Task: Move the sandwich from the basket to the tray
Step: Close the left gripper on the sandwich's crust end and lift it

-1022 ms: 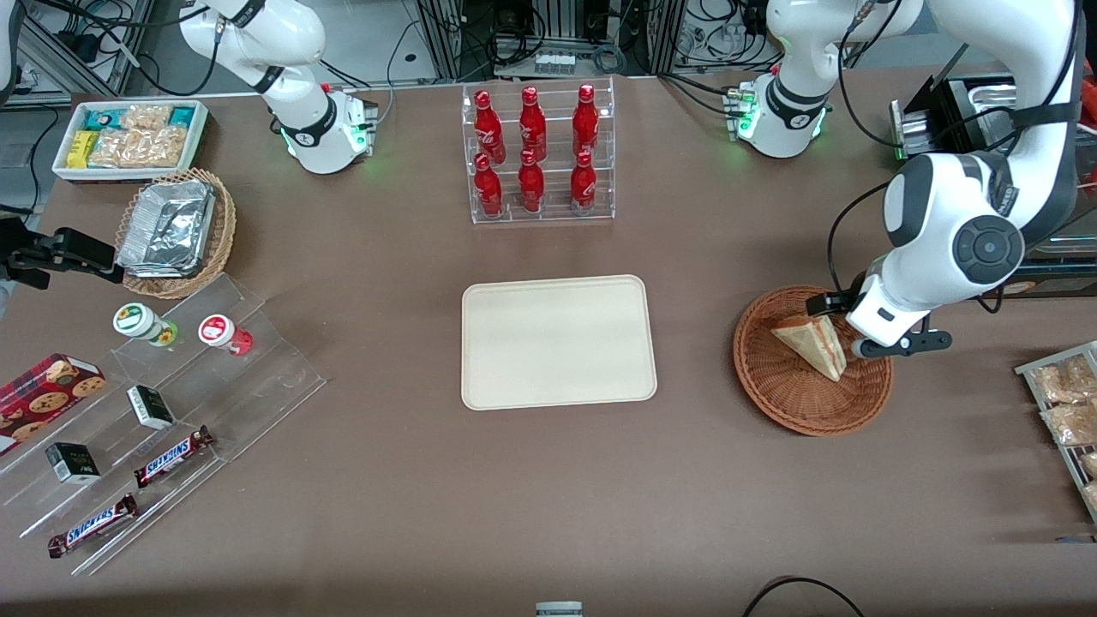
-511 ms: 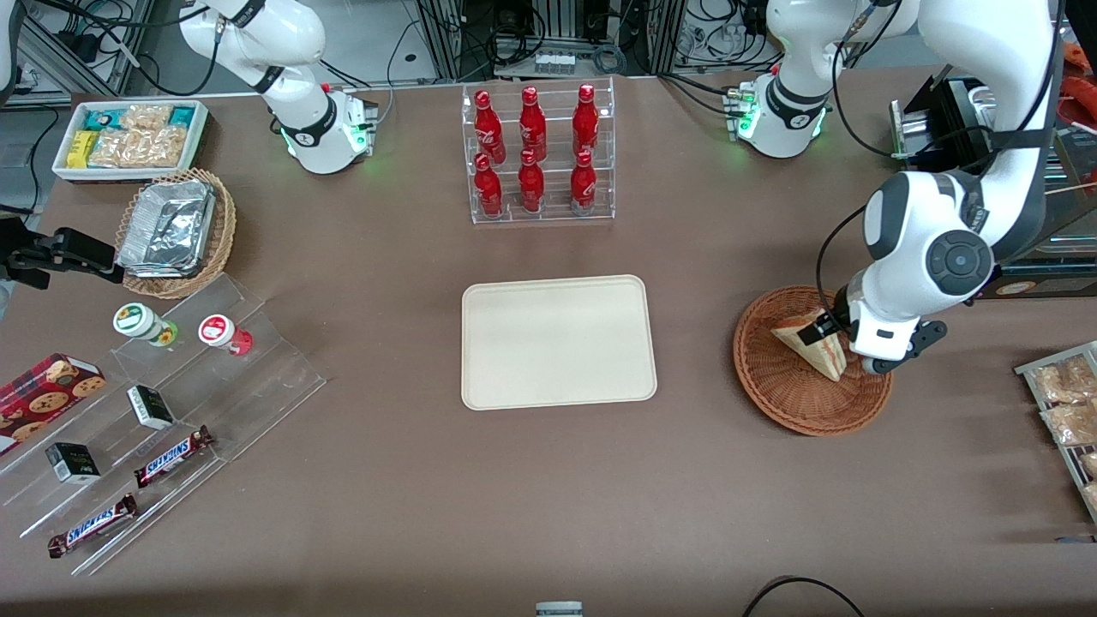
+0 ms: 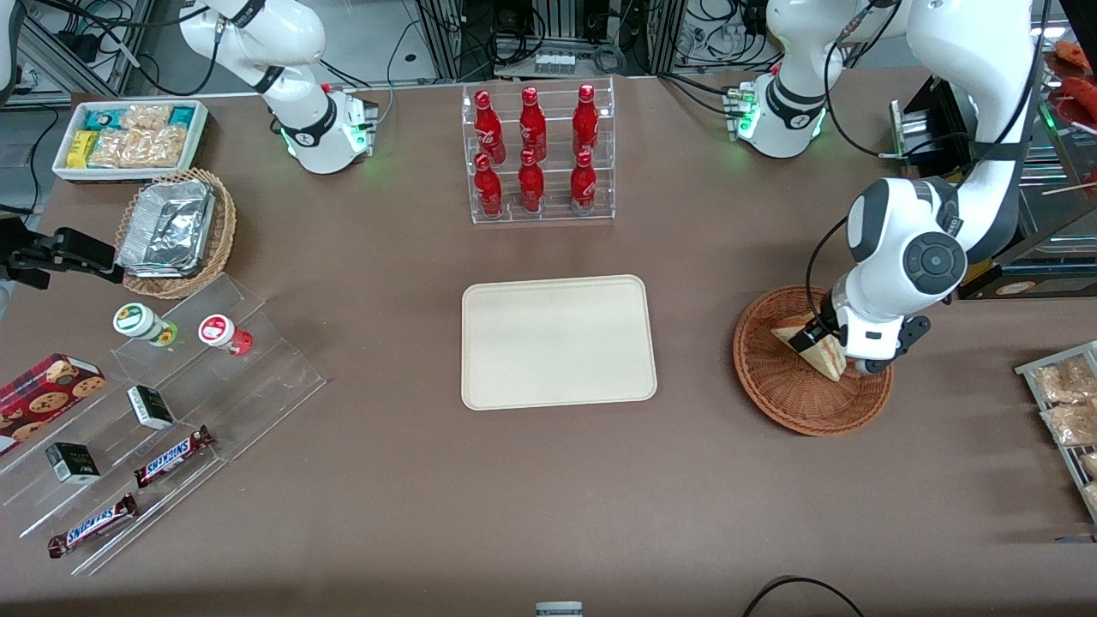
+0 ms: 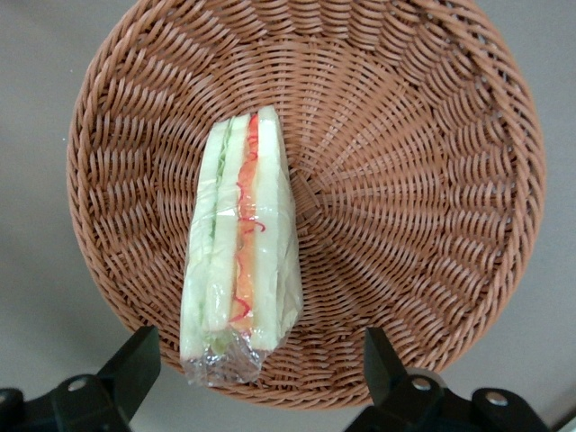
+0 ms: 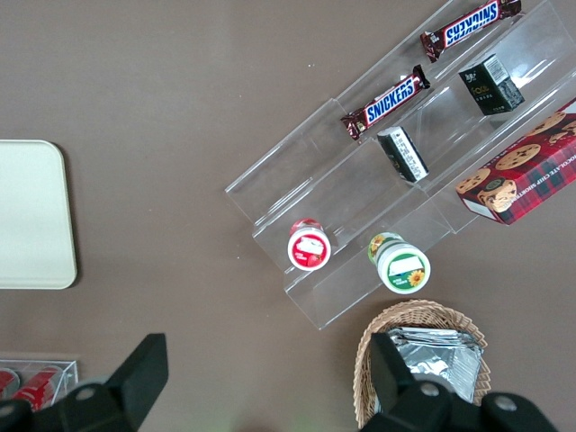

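The sandwich [image 3: 814,351], a plastic-wrapped wedge of pale bread with red and green filling [image 4: 238,243], lies in the round reddish-brown wicker basket [image 3: 784,394] [image 4: 414,180]. My left gripper [image 3: 844,353] hangs just above the basket, over the sandwich's wide end. In the left wrist view the gripper [image 4: 256,373] is open, its two dark fingers [image 4: 135,360] spread wide to either side of the sandwich's wrapped end, touching nothing. The cream-beige tray [image 3: 557,340] lies flat at the table's middle, bare, toward the parked arm's end from the basket.
A clear rack of red bottles [image 3: 536,154] stands farther from the front camera than the tray. A rack of snack packets [image 3: 1067,403] sits at the working arm's table edge. Acrylic shelves with snack bars and cups [image 3: 154,411], a foil-container basket [image 3: 176,227] and a white snack bin [image 3: 128,137] lie toward the parked arm's end.
The left arm's wrist has swung and come down over the basket, bringing the gripper in over the sandwich's wide end. The sandwich and basket have not moved.
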`<action>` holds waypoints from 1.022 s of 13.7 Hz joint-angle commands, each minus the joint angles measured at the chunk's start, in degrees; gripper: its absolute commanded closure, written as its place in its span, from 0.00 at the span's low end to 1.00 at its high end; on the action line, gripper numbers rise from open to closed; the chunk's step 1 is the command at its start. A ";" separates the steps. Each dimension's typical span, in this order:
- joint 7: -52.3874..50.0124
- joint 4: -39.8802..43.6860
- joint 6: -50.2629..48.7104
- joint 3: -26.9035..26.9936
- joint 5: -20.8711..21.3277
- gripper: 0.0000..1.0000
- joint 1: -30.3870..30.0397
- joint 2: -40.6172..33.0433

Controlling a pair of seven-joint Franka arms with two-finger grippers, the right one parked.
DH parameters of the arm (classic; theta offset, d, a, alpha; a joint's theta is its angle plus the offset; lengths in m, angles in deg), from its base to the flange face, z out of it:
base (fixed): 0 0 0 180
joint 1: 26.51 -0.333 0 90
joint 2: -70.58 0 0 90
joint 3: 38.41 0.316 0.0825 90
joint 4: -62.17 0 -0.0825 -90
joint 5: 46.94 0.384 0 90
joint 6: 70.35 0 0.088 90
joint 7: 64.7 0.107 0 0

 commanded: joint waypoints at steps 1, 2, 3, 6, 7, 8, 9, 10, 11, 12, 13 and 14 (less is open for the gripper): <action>-0.53 -1.82 1.11 0.06 0.78 0.00 -0.16 -0.49; -0.53 -2.09 1.19 0.06 0.96 0.00 -0.33 -0.49; -0.53 -2.18 1.28 0.06 0.96 0.00 -0.42 -0.40; -0.53 -2.53 3.21 0.15 1.05 0.00 -0.60 0.82; -0.53 -2.71 4.00 0.15 1.05 0.00 -0.60 1.44; -0.53 -2.71 4.88 0.23 1.05 0.00 -0.69 2.14; -0.53 -2.71 5.67 0.32 1.05 0.00 -0.69 2.76; -0.53 -2.71 6.20 0.41 1.05 0.00 -0.95 3.28; -0.53 -2.80 6.55 0.41 1.05 0.00 -1.04 3.64; -0.53 -2.80 6.64 0.41 1.05 0.00 -1.04 3.73; -0.61 -2.80 6.64 0.50 1.05 0.22 -1.04 3.73; -0.61 -2.97 6.56 0.50 1.05 0.87 -0.95 3.55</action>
